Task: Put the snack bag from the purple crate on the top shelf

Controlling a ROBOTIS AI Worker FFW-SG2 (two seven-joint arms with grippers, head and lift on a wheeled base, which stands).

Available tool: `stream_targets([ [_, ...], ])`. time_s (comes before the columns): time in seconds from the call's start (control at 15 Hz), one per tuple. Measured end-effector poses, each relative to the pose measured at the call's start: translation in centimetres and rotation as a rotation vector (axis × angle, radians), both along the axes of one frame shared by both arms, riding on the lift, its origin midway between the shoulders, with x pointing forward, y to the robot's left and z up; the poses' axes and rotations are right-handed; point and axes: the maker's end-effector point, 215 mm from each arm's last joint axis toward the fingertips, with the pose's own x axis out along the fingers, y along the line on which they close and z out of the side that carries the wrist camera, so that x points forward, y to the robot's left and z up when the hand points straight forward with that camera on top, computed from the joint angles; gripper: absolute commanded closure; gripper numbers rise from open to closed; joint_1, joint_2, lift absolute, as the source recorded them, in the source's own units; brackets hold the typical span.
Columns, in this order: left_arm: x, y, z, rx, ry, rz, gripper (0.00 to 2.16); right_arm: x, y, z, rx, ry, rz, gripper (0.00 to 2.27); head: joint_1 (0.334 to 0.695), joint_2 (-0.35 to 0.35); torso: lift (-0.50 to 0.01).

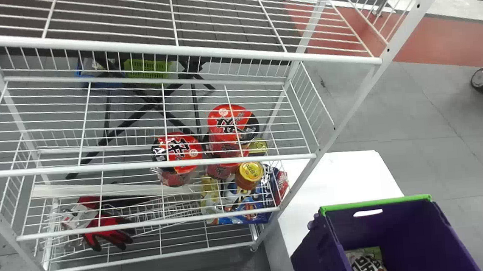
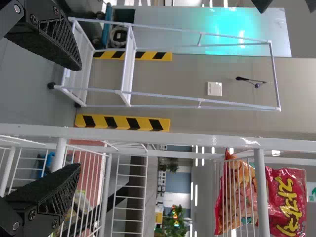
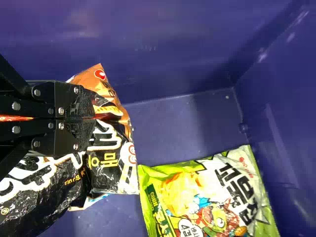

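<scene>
The right gripper [image 3: 93, 118] has its jaws clamped on the black-and-orange snack bag [image 3: 109, 160], a fold of it pinched between the tips, the rest bulging out to either side. That's down inside the purple crate [image 1: 400, 224], at the lower right of the head view. Just beside the held bag, a green snack bag [image 3: 212, 197] lies on the crate floor.

Over by the white wire rack [image 1: 141, 164], the left gripper [image 2: 80, 116] waits with its jaws well apart. The rack spans the left and middle of the head view, with red-and-black packs [image 1: 179, 150] near the centre and red gloves [image 1: 110, 229] at lower left.
</scene>
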Motion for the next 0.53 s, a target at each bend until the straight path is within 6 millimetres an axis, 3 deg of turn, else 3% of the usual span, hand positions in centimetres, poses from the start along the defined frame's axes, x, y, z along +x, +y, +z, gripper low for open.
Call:
stream_targets([
  [0.53, 0.18, -0.05, 0.02, -0.002, -0.002, 0.000, 0.12, 0.03, 0.04, 0.09, 0.005, -0.002, 0.002, 2.15, 0.695, -0.350, -0.263],
])
